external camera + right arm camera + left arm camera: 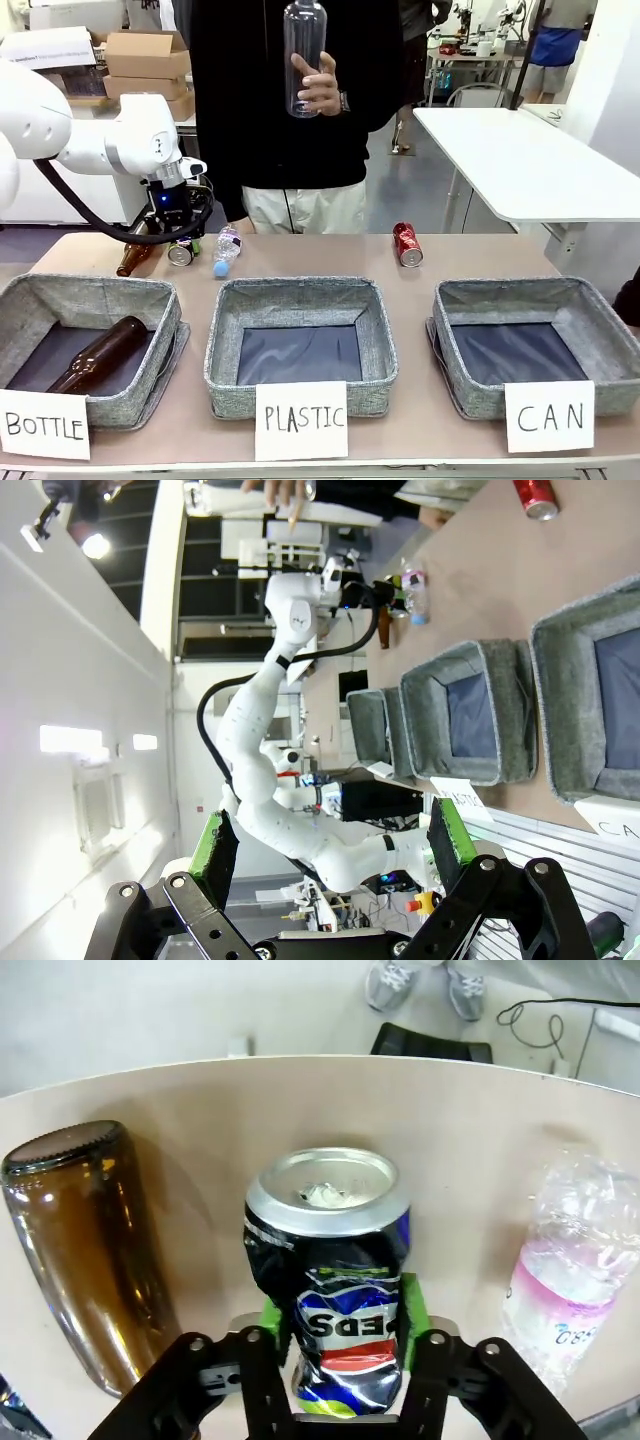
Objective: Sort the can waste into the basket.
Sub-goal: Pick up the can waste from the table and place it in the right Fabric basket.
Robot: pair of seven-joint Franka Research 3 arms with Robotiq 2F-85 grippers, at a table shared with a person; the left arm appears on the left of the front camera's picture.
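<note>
A dark, dented can [335,1260] lies on the table at the far left, and my left gripper [340,1315] is shut on it, green pads pressing both its sides. In the front view this can [181,253] sits under the left gripper [180,238]. A red can [407,244] lies on its side near the far edge, right of centre, and also appears as the red can [535,495] in the right wrist view. The grey basket [510,288] signed "CAN" stands at the front right, nothing in it. My right gripper [333,840] is open, held in the air away from the table.
A brown glass bottle [85,1250] and a clear plastic bottle [580,1270] lie either side of the gripped can. The "BOTTLE" basket [30,290] holds a brown bottle [100,352]; the "PLASTIC" basket [300,290] stands in the middle. The person holds a clear bottle [304,55].
</note>
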